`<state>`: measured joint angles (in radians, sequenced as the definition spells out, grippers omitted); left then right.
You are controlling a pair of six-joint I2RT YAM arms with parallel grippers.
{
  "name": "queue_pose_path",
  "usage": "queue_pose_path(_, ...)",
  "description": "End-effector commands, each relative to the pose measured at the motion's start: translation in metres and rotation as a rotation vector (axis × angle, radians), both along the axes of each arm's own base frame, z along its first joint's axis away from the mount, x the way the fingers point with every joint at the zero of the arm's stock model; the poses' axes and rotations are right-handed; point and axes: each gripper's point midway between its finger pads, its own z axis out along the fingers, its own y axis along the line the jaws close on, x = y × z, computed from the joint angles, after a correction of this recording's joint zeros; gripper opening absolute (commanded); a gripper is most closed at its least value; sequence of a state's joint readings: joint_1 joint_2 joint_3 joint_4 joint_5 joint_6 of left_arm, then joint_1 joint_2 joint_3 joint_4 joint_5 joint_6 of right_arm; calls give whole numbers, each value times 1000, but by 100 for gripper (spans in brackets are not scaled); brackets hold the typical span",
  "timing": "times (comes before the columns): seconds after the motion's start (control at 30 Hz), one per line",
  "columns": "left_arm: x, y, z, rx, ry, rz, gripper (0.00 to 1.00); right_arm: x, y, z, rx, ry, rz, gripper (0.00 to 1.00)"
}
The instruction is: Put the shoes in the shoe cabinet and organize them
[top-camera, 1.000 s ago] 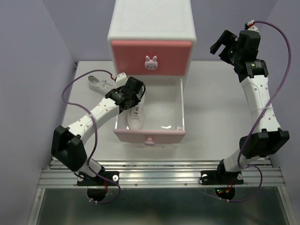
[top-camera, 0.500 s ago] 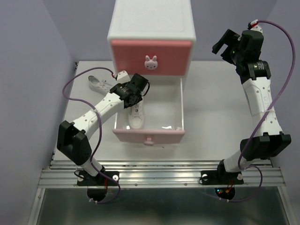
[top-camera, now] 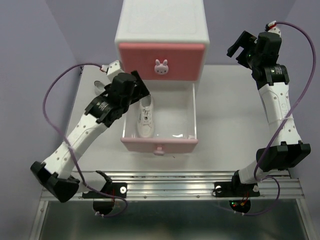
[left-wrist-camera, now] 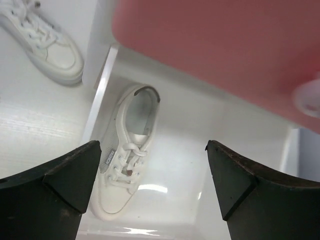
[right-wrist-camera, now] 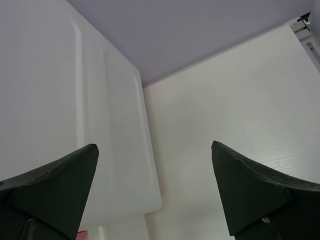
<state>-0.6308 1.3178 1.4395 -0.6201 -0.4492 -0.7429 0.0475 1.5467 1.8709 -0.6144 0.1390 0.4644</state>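
With both arms' jaws spread and empty, the white shoe on the far-left worktop was judged light, soft-sided and best pinched across its firmer heel collar.

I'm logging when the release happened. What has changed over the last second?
The left gripper has lifted off the white shoe in the lower drawer and drawn back up and to the left, fingers open. The shoe lies where it was. The right gripper, the other white shoe on the table and the shut upper drawer have barely moved.
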Motion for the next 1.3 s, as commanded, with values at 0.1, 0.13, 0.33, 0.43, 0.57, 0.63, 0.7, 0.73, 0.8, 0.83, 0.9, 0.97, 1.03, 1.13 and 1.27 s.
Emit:
queue_pose_path(0.1,-35,56,81,-12,-207,85,99,-16,-6,43,-5,-129,-23,100)
queue_pose_path(0.13,-37,62,83,-1,-214,99,99,-16,-6,44,-8,-131,-24,100)
queue_pose_path(0.33,-8,90,66,-53,-125,110,99,-14,-7,51,-11,-145,-28,100)
queue_pose_path(0.43,29,130,49,-110,-116,218,99,-11,-7,47,-7,-132,-34,100)
queue_pose_path(0.57,74,156,16,-182,-44,337,99,-10,-7,36,8,-102,-41,100)
queue_pose_path(0.63,92,162,3,-212,-20,362,99,-11,-7,35,14,-99,-42,100)
queue_pose_path(0.7,115,168,-21,-226,36,396,99,-10,-7,33,11,-96,-41,100)
queue_pose_path(0.73,129,184,-35,-241,68,444,99,-10,-7,33,2,-95,-39,100)
queue_pose_path(0.8,137,200,-53,-227,118,506,99,-9,-12,33,-19,-92,-55,100)
queue_pose_path(0.83,141,211,-62,-224,134,538,99,-9,-13,34,-33,-95,-59,100)
queue_pose_path(0.9,156,221,-84,-230,168,556,99,-7,-15,34,-44,-93,-65,100)
queue_pose_path(0.97,170,235,-102,-220,191,588,99,-4,-13,32,-55,-87,-51,100)
queue_pose_path(1.03,177,245,-121,-203,227,624,99,-3,-12,29,-54,-81,-41,100)
queue_pose_path(1.13,188,251,-128,-217,234,646,99,-5,-13,29,-59,-80,-48,100)
queue_pose_path(1.27,197,247,-165,-256,291,650,93,-8,-20,27,-83,-73,-75,100)
